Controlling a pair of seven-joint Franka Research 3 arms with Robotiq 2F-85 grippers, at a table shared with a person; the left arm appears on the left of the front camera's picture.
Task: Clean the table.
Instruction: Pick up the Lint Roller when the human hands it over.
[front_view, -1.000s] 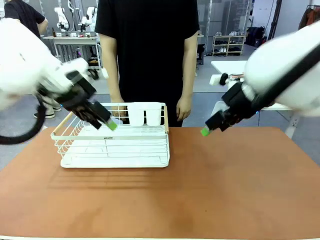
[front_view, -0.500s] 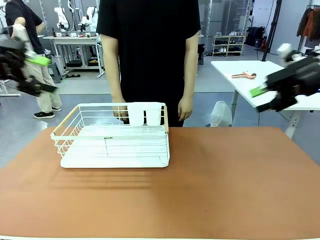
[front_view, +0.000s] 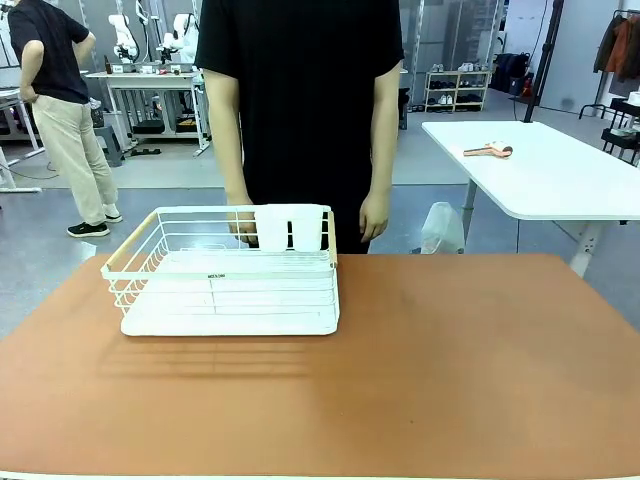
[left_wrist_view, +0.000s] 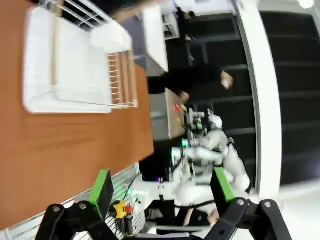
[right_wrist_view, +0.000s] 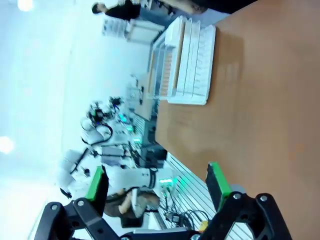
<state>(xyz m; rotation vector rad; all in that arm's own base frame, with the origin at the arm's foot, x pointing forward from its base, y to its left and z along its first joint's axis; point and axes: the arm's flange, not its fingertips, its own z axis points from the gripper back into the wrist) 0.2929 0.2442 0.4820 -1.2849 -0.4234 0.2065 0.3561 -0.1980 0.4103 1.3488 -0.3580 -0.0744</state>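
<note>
Two grippers stand open, and neither holds anything. In the left wrist view the left gripper has its green pads spread wide with only air between them. It hangs off the edge of the table, well apart from the rack, which sits farther along the top. In the right wrist view the right gripper is spread just as wide, its pads apart and nothing between them. It too is held near the table edge, with the rack far off across the top.

From the front, the table spans the whole width of the view, its reddish-brown top smooth and matte. A white wire rack rests on its left half, near the far edge, with two white cups at the rack's far rim. A person in a black shirt stands at the far side, just behind the rack. One hand is close behind the cups and the other hand hangs beside the rack's right corner. Whether the first hand touches the cups cannot be told.

Off to the right stands a white table with a small reddish tool lying on it.
</note>
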